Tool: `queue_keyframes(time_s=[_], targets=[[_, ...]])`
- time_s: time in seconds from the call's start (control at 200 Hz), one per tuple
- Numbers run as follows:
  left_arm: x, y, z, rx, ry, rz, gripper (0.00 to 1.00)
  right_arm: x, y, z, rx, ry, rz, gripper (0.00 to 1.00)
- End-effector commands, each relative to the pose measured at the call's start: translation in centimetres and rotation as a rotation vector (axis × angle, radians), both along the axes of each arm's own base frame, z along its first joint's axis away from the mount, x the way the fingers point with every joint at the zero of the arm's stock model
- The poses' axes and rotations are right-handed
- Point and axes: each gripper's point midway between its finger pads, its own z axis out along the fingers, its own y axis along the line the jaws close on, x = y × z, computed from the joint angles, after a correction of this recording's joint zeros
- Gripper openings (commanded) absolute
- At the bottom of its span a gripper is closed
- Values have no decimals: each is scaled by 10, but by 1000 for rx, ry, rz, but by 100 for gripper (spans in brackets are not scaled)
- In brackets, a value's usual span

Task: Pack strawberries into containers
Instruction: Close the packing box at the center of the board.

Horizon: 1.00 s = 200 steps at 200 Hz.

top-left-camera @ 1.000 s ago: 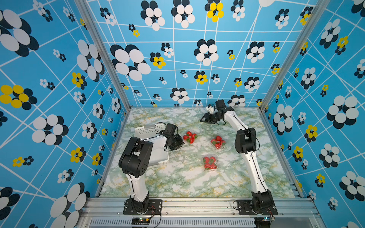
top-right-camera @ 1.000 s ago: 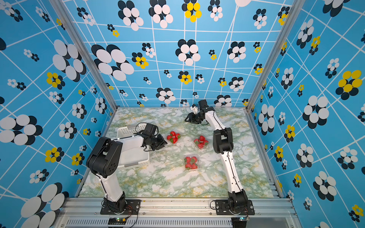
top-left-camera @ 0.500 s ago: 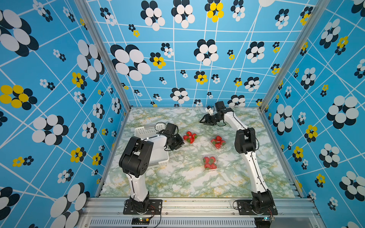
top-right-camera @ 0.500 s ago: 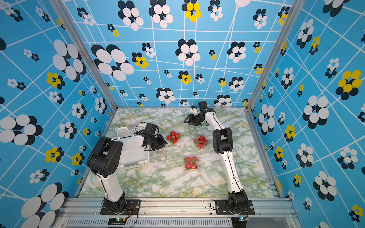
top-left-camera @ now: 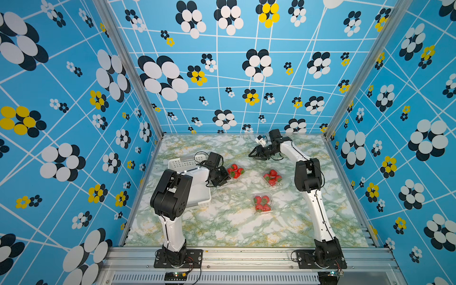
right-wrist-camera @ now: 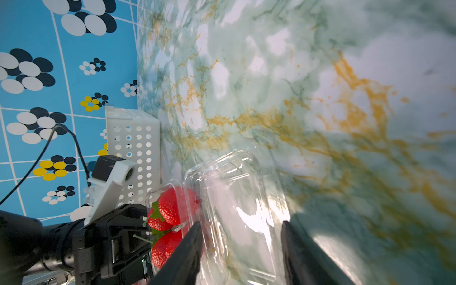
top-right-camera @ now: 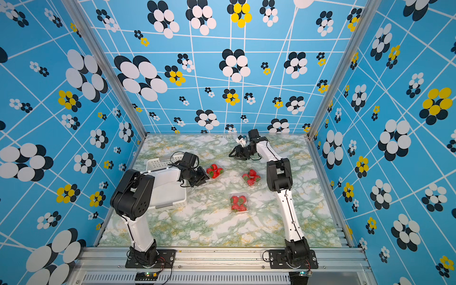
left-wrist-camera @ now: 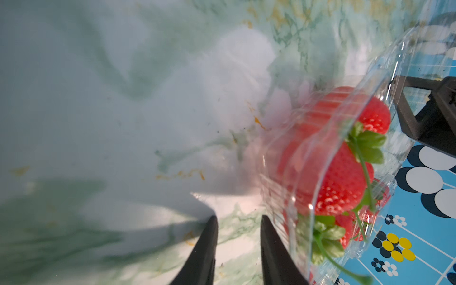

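Note:
Three clear containers hold red strawberries: one at the left (top-left-camera: pixel 235 170), one at the right (top-left-camera: pixel 272 177), one nearer the front (top-left-camera: pixel 262 202). My left gripper (top-left-camera: pixel 225 177) is low beside the left container, part open with nothing between its fingers (left-wrist-camera: pixel 238 218). One finger rests against that container's clear wall (left-wrist-camera: pixel 283 187), with the strawberries (left-wrist-camera: pixel 340 177) behind it. My right gripper (top-left-camera: pixel 254 156) hovers behind this container, open (right-wrist-camera: pixel 240 223). Its open clear lid (right-wrist-camera: pixel 237 187) shows between the fingers; contact cannot be told. The strawberries (right-wrist-camera: pixel 172 207) lie beyond.
A large white perforated basket (top-left-camera: pixel 182 162) stands at the left under my left arm and also shows in the right wrist view (right-wrist-camera: pixel 133 133). Blue flowered walls close the marble table (top-left-camera: pixel 222 222) on three sides.
The right gripper has edged slightly toward the front. The left arm and the other two containers have not visibly moved; the left container has shifted slightly to the left.

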Motion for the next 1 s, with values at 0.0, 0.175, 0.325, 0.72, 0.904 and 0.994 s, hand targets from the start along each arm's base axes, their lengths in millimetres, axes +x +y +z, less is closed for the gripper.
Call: queue_keyframes(time_s=[0.0,0.175,0.325,0.72,0.904,0.994], targets=[[-22,15,-37,101,115,-9,32,-14,10,38,57,-27,52,52],[-24,17,-38,106,117,-10,32,-17,9,47,57,-43,62,51],[-27,17,-40,107,124,-12,32,-20,11,62,71,-68,73,51],[-30,19,-46,112,131,-14,31,-45,27,92,171,-62,160,52],[-30,20,-47,112,125,-10,31,-57,36,100,193,-70,189,52],[-29,19,-46,109,119,-7,31,-62,40,110,216,-82,205,52]])
